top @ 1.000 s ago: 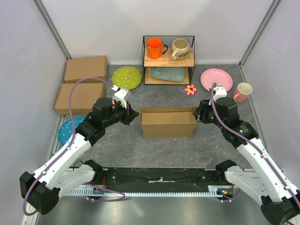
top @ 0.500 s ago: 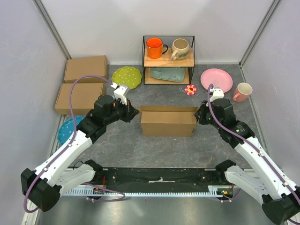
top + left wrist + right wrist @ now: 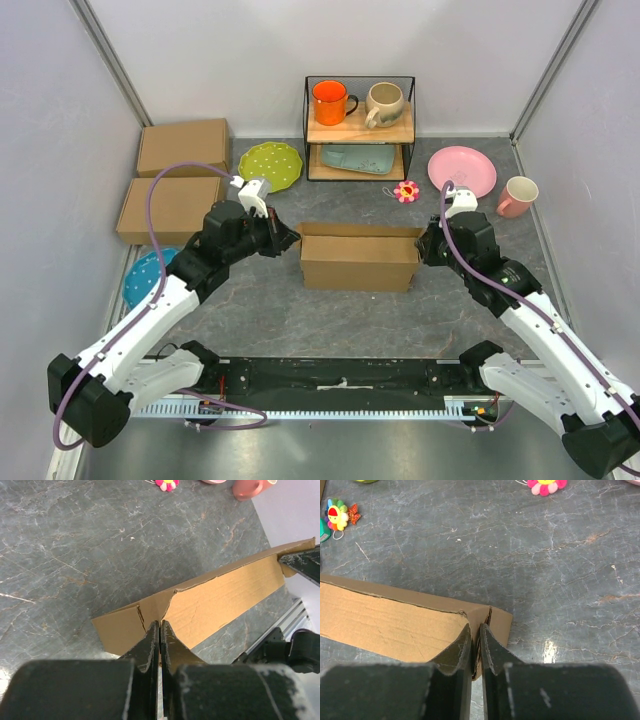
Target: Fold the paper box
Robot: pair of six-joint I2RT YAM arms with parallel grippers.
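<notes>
The paper box (image 3: 358,260), plain brown cardboard partly folded into a shallow box, is held up above mid-table. My left gripper (image 3: 290,240) is shut on the box's left end wall; in the left wrist view its jaws (image 3: 159,625) pinch the cardboard edge (image 3: 210,605). My right gripper (image 3: 424,243) is shut on the box's right end wall; in the right wrist view its jaws (image 3: 475,627) clamp the folded corner (image 3: 395,622). Both hold the box between them.
Two ready-made brown boxes (image 3: 182,145) (image 3: 170,208) lie at back left. A green plate (image 3: 270,164), a blue plate (image 3: 145,275), a wire shelf with mugs (image 3: 358,115), a pink plate (image 3: 462,170), a pink mug (image 3: 518,196) and a flower toy (image 3: 406,191) ring the box.
Both grippers and the box are about where they were; the arms have hardly moved, still gripping the box ends.
</notes>
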